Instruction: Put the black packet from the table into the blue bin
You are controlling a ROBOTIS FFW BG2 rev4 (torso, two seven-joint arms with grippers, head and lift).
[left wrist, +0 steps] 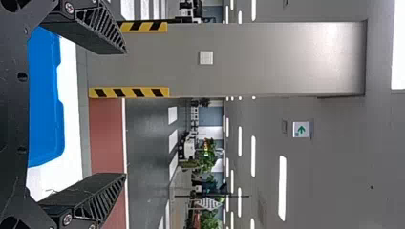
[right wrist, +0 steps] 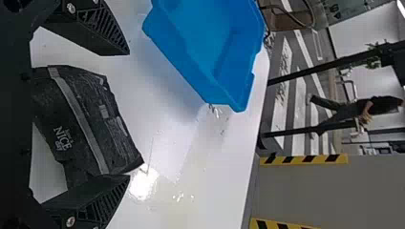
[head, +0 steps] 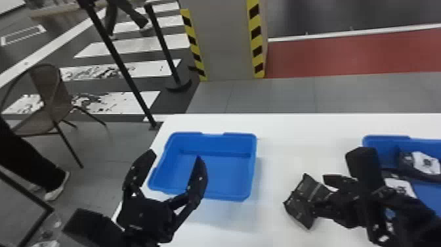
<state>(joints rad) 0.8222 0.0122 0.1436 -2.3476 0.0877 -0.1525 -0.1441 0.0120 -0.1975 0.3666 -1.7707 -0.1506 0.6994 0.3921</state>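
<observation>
In the head view, the left gripper (head: 175, 155) stood open beside the empty blue bin (head: 226, 170); the black packet (head: 303, 200) was at the right gripper (head: 319, 193). The left wrist view showed widely parted jaws. In the right wrist view, spread jaws flanked the packet above the white table (right wrist: 167, 157).

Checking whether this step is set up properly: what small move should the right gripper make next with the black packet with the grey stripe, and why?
Probably to lower the two-fingered black right gripper gently to the black packet with the grey stripe: the packet lies below its open fingers, and white table shows in a gap beside one finger.
</observation>
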